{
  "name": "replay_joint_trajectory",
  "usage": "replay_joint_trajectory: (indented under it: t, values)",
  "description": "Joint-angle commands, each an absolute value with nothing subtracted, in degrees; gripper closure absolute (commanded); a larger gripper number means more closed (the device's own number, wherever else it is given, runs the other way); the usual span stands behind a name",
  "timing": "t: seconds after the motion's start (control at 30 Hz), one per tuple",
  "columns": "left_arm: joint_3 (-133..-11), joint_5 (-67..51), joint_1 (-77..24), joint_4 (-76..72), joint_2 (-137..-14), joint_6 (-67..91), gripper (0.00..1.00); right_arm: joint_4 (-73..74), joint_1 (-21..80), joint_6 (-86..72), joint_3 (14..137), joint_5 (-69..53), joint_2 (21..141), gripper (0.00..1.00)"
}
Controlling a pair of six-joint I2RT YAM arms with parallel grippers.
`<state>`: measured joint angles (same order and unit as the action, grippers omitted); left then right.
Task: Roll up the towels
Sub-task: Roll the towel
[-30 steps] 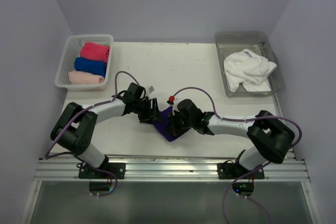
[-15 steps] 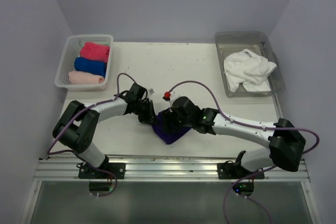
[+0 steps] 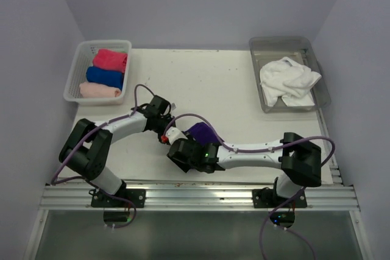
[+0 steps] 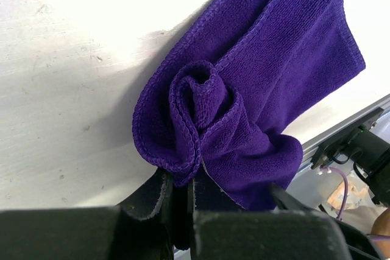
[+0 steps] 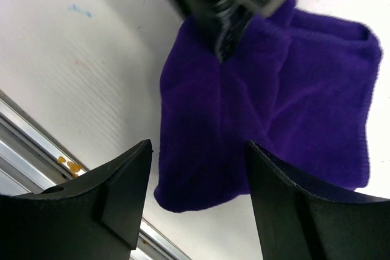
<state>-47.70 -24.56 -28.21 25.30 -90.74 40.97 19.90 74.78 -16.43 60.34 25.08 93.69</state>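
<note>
A purple towel (image 3: 202, 131) lies partly rolled on the white table near the front middle. In the left wrist view its curled end (image 4: 204, 98) stands just beyond my left gripper (image 4: 181, 188), which is shut on the towel's hemmed edge. From above, the left gripper (image 3: 166, 127) sits at the towel's left side. My right gripper (image 3: 184, 149) hangs over the towel's near-left corner. In the right wrist view it (image 5: 197, 144) is open, its fingers (image 5: 125, 196) straddling the towel (image 5: 274, 114) without touching it.
A white basket (image 3: 74, 83) at the back left holds rolled pink, blue and pale towels. A clear tray (image 3: 259, 50) at the back right holds a crumpled white towel (image 3: 287, 80). A metal rail (image 3: 201, 196) runs along the near edge.
My right gripper opened, let go of the purple towel and turned roughly in place. My left gripper closed on the towel's edge and stayed roughly in place.
</note>
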Motion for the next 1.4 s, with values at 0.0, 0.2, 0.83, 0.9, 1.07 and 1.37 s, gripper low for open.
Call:
replay_joint_trajectory:
  t: [0.0,0.2,0.83,0.9,1.07,1.37]
  values:
    - [-49.8,-23.6,-28.1,27.0,-88.5,42.0,1.0,18.1,75.8,-15.0,61.2,27.6,95.4,0.35]
    - [-49.8,-23.3,-28.1,27.3,-87.9,42.5,1.0,16.4,76.7,-16.5,59.7,28.8,98.3,0.38]
    - [-50.1,-23.2,-23.2,28.5,-78.4,39.7,0.27,0.4,63.4,-27.6,44.9,2.3,85.0,1.0]
    - [-49.9,-22.9,-22.5,28.7,-77.2,39.4,0.21,-3.0,60.5,-29.0,43.5,-4.5,84.9,1.0]
    - [-46.9,-25.7,-22.4,26.0,-76.6,38.8,0.21,-10.8,55.6,-34.3,40.9,-16.2,86.7,1.0]
    - [-37.4,-32.6,-22.9,12.6,-77.0,43.2,0.18,-24.7,46.7,-45.5,35.7,-32.1,92.2,1.0]
